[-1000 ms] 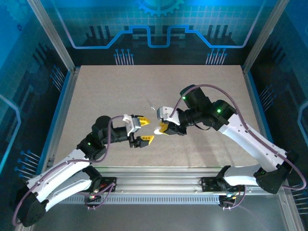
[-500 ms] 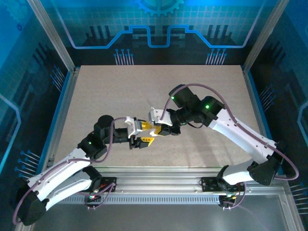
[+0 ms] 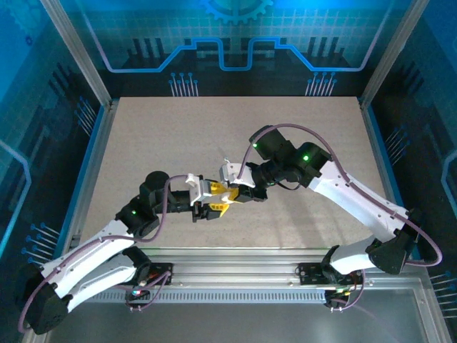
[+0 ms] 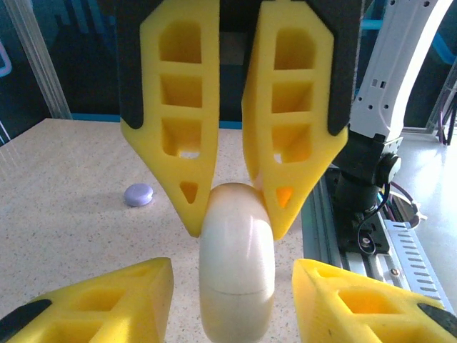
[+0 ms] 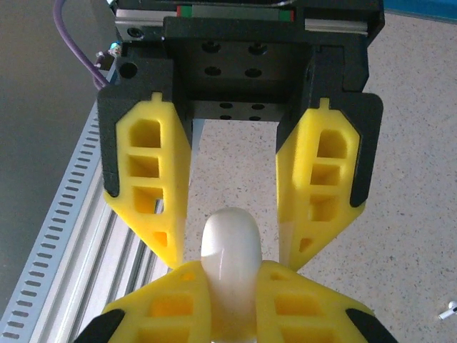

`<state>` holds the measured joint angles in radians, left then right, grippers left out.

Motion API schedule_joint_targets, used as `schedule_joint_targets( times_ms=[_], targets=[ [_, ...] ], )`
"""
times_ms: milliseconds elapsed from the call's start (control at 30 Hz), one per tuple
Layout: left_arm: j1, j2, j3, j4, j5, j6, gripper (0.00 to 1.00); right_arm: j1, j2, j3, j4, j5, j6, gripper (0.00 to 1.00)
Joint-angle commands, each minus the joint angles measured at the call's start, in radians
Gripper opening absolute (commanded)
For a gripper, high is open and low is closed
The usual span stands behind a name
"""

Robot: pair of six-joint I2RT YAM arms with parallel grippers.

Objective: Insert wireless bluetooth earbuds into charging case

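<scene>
**Case pinched by right gripper, left gripper straddling it**

Obs., top view: both arms reach inward and meet near the table's (image 3: 157,143) middle, closer to the near-edge aluminium rail (image 3: 235,261) than to the far edge. Left gripper (image 3: 220,201) and right gripper (image 3: 235,191) are tip to tip.

Charging case (image 4: 236,271): off the table, edge-on, between the two sets of yellow fingers. Seam line visible across its lower half in the left wrist view.

Right gripper: clenched on the case. Both fingertips (image 5: 168,307) press its sides in the right wrist view.

Left gripper: released. Its fingers (image 4: 107,304) stand on either side of the case with a narrow gap on each side, not touching it.

One earbud (image 5: 448,309): tiny white piece lying on the table, well apart from the case, at the lower right corner of the right wrist view.

Small lilac rounded object (image 4: 138,194) lies on the table beyond the case in the left wrist view; cannot tell what it is.

Room: bare tabletop stretches to the left, right and far side of the grippers, with the side frame posts well apart. The tightest margin is toward the rail.
</scene>
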<state>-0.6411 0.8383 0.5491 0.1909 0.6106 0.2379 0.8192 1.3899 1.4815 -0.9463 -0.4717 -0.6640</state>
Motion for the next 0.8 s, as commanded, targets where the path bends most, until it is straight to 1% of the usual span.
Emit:
schedule_joint_targets(
  times_ms=[0,167,467,700,767],
  targets=[
    [-0.009,0.003,0.017,0.025,0.014,0.000,0.46,0.015,-0.003,0.029,-0.011,-0.042,-0.018,0.12],
    [-0.011,0.003,0.017,0.025,0.014,0.001,0.45,0.015,-0.005,0.030,-0.003,-0.050,-0.021,0.12],
    [-0.012,0.007,0.012,0.035,0.017,-0.001,0.37,0.015,-0.003,0.029,0.003,-0.061,-0.019,0.12],
    [-0.015,0.005,0.011,0.033,0.014,-0.002,0.36,0.015,-0.011,0.031,0.012,-0.061,-0.022,0.12],
    [-0.015,0.006,0.012,0.033,0.014,-0.003,0.31,0.014,-0.011,0.033,0.012,-0.064,-0.021,0.12]
  ],
)
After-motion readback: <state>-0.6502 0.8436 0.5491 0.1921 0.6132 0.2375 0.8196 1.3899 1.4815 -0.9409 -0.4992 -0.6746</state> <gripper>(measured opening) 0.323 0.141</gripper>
